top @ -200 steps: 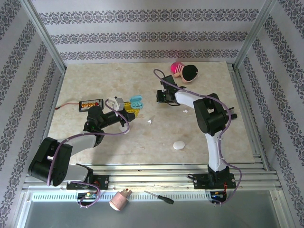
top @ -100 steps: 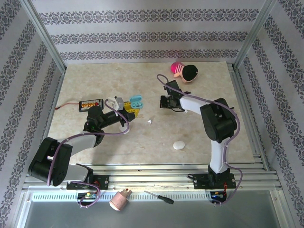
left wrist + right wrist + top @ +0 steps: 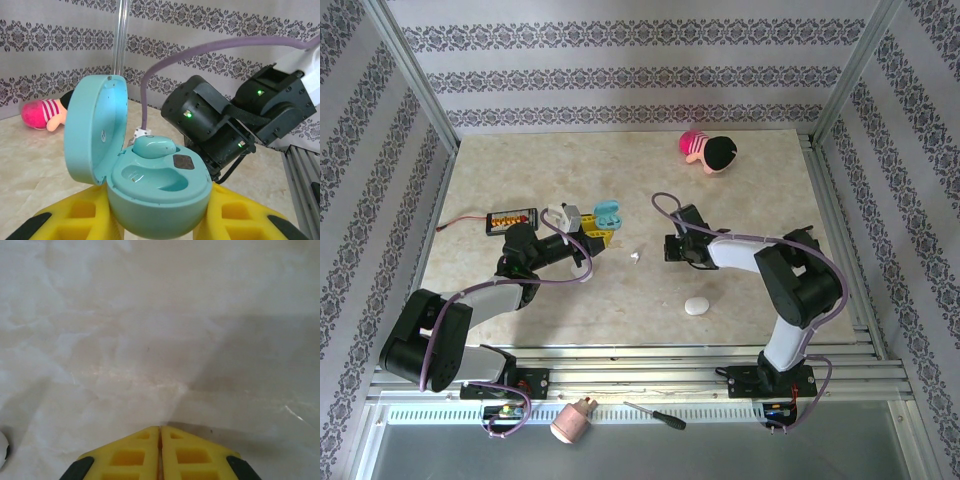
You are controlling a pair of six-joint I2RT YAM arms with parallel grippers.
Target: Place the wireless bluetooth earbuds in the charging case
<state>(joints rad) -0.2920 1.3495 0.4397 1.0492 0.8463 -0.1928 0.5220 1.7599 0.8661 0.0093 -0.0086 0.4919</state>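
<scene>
Clamped in the left pincer [image 3: 160, 212], over the marble-patterned desk [image 3: 520, 170]: an open teal pebble-shaped charging case [image 3: 160, 187], lid tipped back, one light blue earbud [image 3: 154, 146] seated in its tray. On the desk between the two arms, a tiny white earbud [image 3: 635, 257]. Pressed fully together and empty, the right pincer [image 3: 160, 432], facing the desk.

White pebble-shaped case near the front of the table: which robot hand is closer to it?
Right. The right gripper, shut, is just beyond the white pebble-shaped case and slightly to its left. The left gripper, clamped on the turquoise case, is much farther off to the left.
</scene>
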